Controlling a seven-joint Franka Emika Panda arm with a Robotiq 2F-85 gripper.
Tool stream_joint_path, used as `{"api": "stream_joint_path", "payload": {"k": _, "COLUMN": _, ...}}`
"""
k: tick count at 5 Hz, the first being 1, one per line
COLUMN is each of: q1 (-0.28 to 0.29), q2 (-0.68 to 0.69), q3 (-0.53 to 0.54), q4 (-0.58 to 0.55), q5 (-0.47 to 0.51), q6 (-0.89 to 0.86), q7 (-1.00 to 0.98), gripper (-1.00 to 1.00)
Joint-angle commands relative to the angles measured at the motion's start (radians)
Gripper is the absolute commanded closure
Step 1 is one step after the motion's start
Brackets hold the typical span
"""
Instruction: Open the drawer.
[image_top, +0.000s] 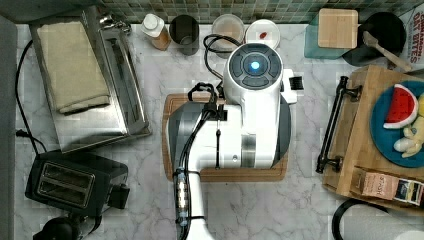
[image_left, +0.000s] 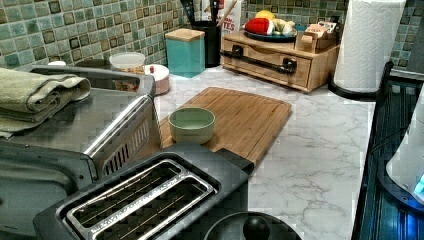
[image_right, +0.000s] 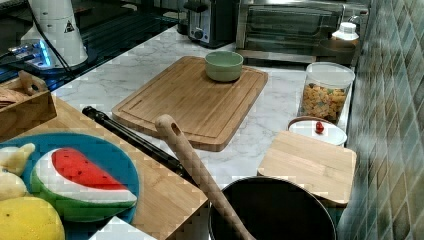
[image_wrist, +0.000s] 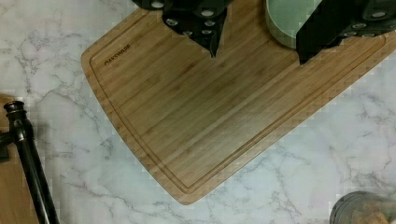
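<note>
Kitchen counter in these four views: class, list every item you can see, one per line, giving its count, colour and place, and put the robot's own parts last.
drawer: one, light wood with black bar handle, shut, left view's far right.
cutting board: one, wooden, counter centre.
bowl: one, pale green, on the cutting board.
toaster oven: one, silver, top view's left.
folded towel: one, beige, on the toaster oven.
toaster: one, black, top view's lower left.
plate: one, blue, holding toy fruit, on the drawer unit.
paper towel roll: one, white, beside the drawer unit.
gripper: one, black, open, above the cutting board.

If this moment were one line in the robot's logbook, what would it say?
hand: open, above bamboo cutting board | light-wood drawer with black bar handle: shut, untouched | phase: approach not begun
</note>
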Motion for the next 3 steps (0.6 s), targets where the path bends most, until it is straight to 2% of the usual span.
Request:
{"api": "stream_joint_path", "payload": {"k": 1, "q1": 0.000, "q2": 0.000, "q3": 0.000, "q4": -0.011, "q5": -0.003, "q6": 0.000, "q7": -0.001, "gripper": -1.00}}
{"api": "stream_joint_path", "payload": {"k": 2, "q1": -0.013, "q2": -0.044, "q3": -0.009, "q4": -0.140, "q5": -0.023, "q6": 0.158, "q7": -0.069, "gripper": -1.00}}
{"api": "stream_joint_path", "payload": {"k": 3, "q1": -0.049, "q2": -0.008, "q3": -0.035, "q4": -0.111, "q5": -0.056, "q6": 0.124, "q7": -0.202, "gripper": -1.00}}
